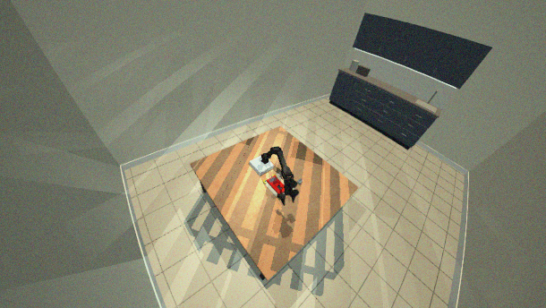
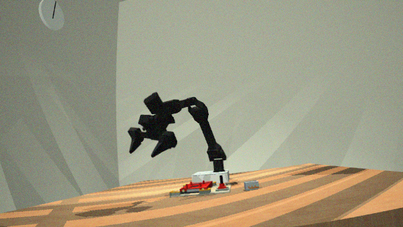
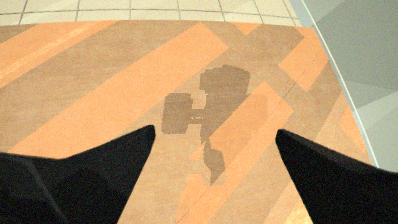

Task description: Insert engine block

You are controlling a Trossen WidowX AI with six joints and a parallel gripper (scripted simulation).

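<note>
The red car body (image 1: 274, 183) (image 2: 197, 187) sits low on the table in front of the arm's base; its opening is too small to make out. A small grey block (image 1: 300, 182) (image 2: 251, 185) with orange marks, which looks like the engine block, stands on the table apart from the car body, to its right in the exterior view. The slot and rib cannot be told. My gripper (image 1: 288, 202) (image 2: 141, 154) (image 3: 214, 132) is open and empty, high above the table and beyond the car body. Its fingers point downward at a slant.
A red-footed black post (image 2: 221, 184) stands beside the car body on a pale plate (image 2: 226, 190). The arm's white base (image 1: 259, 166) (image 2: 203, 177) is behind them. The wooden table (image 1: 242, 210) (image 2: 297, 198) (image 3: 115, 110) carries the arm's shadow. The far table edge shows in the wrist view.
</note>
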